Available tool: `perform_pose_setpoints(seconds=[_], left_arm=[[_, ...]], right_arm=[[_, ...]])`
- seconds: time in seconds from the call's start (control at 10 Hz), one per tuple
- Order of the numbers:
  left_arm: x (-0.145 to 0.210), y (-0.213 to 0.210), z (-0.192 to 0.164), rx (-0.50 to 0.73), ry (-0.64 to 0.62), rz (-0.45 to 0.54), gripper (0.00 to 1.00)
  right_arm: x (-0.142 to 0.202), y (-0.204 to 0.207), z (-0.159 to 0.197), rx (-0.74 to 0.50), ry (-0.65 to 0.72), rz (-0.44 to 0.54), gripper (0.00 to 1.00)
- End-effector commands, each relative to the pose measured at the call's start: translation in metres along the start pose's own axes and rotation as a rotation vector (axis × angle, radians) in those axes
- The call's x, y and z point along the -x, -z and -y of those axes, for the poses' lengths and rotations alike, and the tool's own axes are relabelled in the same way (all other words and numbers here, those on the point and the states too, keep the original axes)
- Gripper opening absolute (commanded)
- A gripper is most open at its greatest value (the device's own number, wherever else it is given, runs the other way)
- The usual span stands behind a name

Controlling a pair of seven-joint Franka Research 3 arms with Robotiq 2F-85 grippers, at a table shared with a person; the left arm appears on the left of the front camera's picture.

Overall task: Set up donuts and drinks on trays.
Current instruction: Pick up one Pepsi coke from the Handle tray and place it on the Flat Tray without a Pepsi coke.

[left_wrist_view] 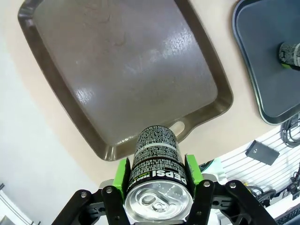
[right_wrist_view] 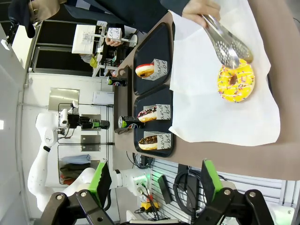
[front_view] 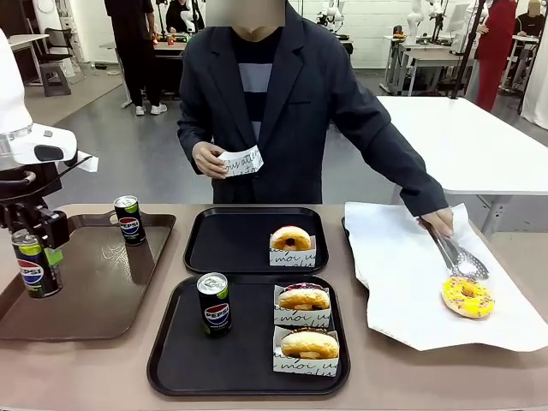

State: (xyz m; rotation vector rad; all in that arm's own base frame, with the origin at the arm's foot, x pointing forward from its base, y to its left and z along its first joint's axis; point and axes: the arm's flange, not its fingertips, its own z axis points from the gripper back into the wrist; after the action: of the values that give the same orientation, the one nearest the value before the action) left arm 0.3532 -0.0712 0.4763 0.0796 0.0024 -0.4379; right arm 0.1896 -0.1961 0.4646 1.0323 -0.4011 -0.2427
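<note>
While left gripper (front_view: pixel 34 257) clamps Pepsi can (front_view: pixel 32 267) over brown tray (front_view: pixel 103 291) (second can (front_view: pixel 129 219) beyond), right gripper (right_wrist_view: pixel 154 180) spread, empty.

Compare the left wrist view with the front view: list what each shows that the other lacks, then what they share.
Left wrist view alone: the silver top and pull tab of the held can, seen from above between the green pads.

Front view alone: the person's hand with tongs over the yellow-sprinkled donut, the sleeved donuts on the two black trays, a second can on the brown tray.

Both: the left gripper clamped on that can, the brown tray, the near black tray with its can.
</note>
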Motion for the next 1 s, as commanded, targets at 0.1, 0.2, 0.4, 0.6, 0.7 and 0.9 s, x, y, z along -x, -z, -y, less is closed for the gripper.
perform_pose_setpoints(seconds=[0.1,0.2,0.4,0.6,0.7,0.9], left_arm=[[-0.031,-0.026,0.024,-0.008,0.07,0.028,0.58],[-0.039,-0.033,0.033,-0.028,0.096,0.037,0.58],[-0.044,-0.032,0.04,0.015,0.16,0.006,0.58],[-0.043,-0.031,0.044,-0.022,0.123,0.033,0.58],[-0.043,-0.031,0.044,-0.022,0.123,0.033,0.58],[-0.043,-0.031,0.044,-0.022,0.123,0.033,0.58]], right_arm=[[-0.001,0.0,0.0,-0.019,-0.017,0.007,1.0],[-0.001,0.0,0.0,-0.019,-0.017,0.007,1.0],[-0.001,0.0,0.0,-0.019,-0.017,0.007,1.0],[-0.001,0.0,0.0,-0.019,-0.017,0.007,1.0],[-0.001,0.0,0.0,-0.019,-0.017,0.007,1.0],[-0.001,0.0,0.0,-0.019,-0.017,0.007,1.0]])
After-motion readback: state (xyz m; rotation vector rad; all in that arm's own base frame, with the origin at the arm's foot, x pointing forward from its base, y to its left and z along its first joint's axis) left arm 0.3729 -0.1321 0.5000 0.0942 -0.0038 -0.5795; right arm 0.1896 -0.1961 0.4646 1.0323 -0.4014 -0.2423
